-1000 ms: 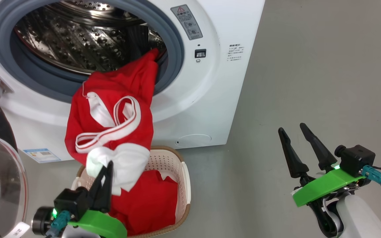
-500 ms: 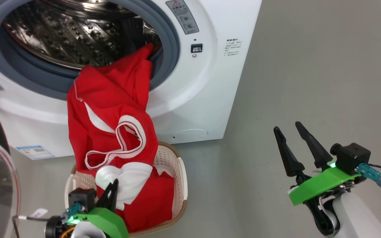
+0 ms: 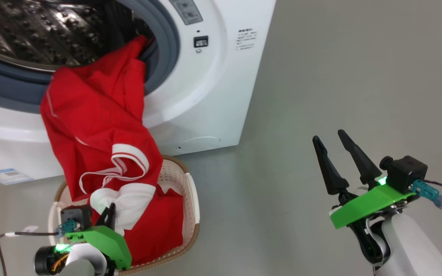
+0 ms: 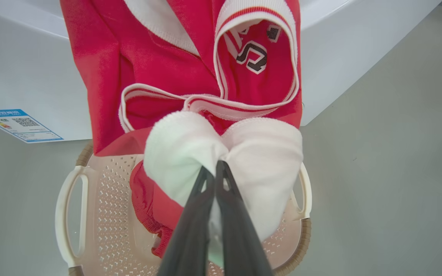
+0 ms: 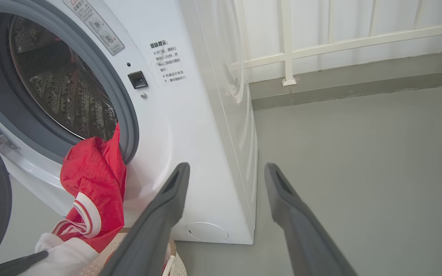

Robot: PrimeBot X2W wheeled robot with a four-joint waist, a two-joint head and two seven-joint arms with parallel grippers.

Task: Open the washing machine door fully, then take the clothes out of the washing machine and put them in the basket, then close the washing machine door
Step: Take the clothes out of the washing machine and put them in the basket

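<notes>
Pinching the white end of the clothes (image 3: 94,115) tight in the left gripper (image 4: 214,168) just above the basket (image 3: 191,199), with the long red rest trailing up into the washing machine (image 3: 213,96) mouth and the right gripper (image 3: 328,136) spread, empty, well apart.

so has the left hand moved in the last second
Yes. Against the basket, the left hand, shut on the clothes, has dropped lower, with little move sideways.
</notes>
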